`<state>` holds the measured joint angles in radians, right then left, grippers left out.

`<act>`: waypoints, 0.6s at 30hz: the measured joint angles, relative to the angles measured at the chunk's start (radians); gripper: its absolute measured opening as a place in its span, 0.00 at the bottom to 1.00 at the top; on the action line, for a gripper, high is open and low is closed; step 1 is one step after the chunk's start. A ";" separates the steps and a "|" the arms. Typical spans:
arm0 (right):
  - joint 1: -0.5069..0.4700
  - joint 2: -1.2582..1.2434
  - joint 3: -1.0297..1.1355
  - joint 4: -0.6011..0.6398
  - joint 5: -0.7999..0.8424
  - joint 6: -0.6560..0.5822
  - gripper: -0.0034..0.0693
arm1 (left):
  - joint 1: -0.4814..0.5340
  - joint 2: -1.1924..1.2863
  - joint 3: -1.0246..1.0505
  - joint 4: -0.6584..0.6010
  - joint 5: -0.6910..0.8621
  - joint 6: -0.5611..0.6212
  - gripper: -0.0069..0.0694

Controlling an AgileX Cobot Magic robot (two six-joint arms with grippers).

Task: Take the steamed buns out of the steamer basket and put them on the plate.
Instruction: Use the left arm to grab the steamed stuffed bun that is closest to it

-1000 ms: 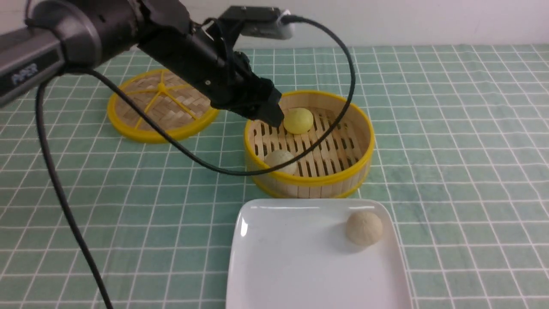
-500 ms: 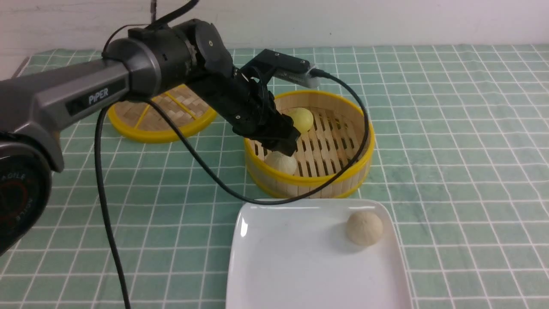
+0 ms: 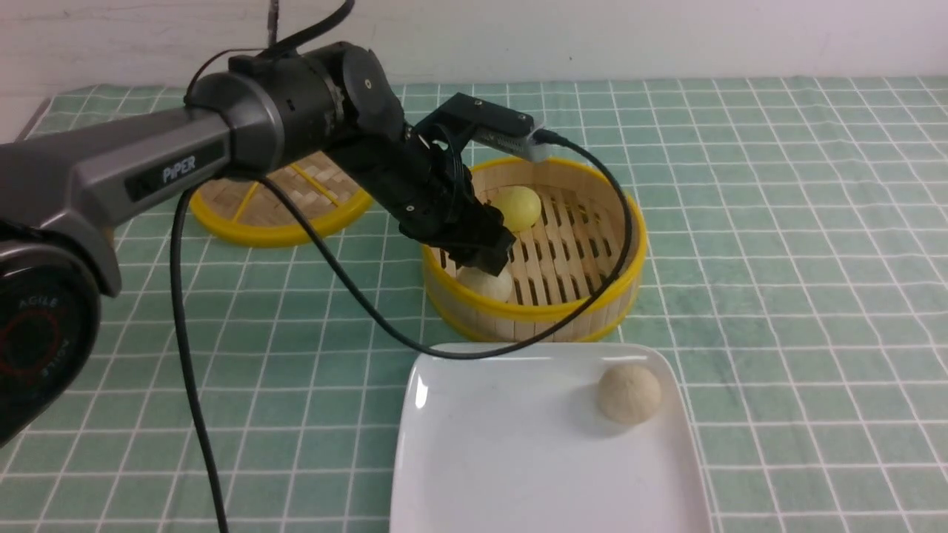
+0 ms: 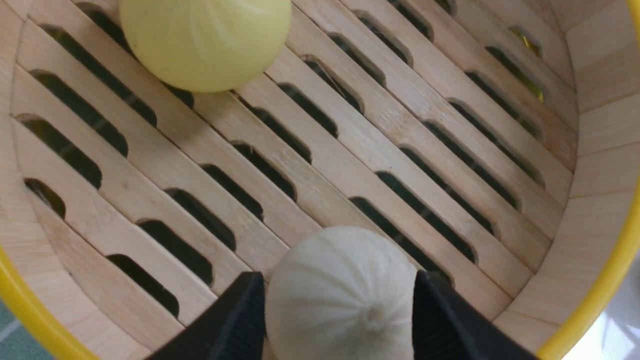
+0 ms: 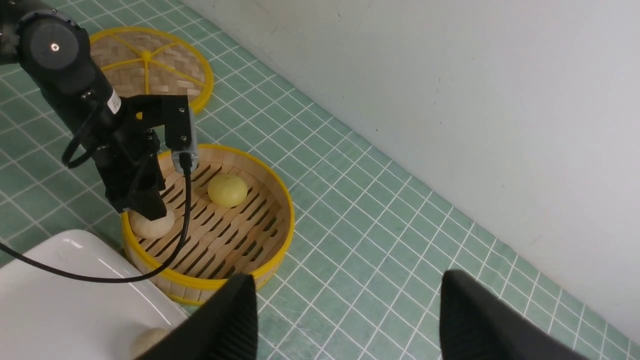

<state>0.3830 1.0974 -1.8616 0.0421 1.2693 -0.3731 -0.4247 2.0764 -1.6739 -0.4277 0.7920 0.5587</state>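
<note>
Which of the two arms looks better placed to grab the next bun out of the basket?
Left. The left fingers stand open on either side of the off-white bun in the steamer basket, so they need only close. The right fingers hang open and empty, away from the basket.

"piper" on the left arm (image 3: 148, 166) — "agile" on its base joint (image 3: 37, 333)

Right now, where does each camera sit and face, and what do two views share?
Front: between the arms, facing forward; left arm reaches into the steamer basket.
Left wrist: over basket, looking down; left gripper straddles off-white bun.
Right wrist: raised, looking down toward wall; right gripper open.
Shared: pale yellow bun in all.
</note>
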 joint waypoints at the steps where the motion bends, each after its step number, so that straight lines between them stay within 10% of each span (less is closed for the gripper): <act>1: 0.000 0.000 0.000 0.002 0.000 -0.001 0.71 | 0.000 0.006 0.000 0.000 0.005 0.000 0.64; 18: 0.000 0.001 0.000 0.024 0.000 -0.011 0.71 | 0.000 0.033 -0.003 -0.029 0.024 0.000 0.56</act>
<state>0.3830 1.0983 -1.8616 0.0659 1.2693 -0.3842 -0.4247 2.1098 -1.6772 -0.4563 0.8163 0.5590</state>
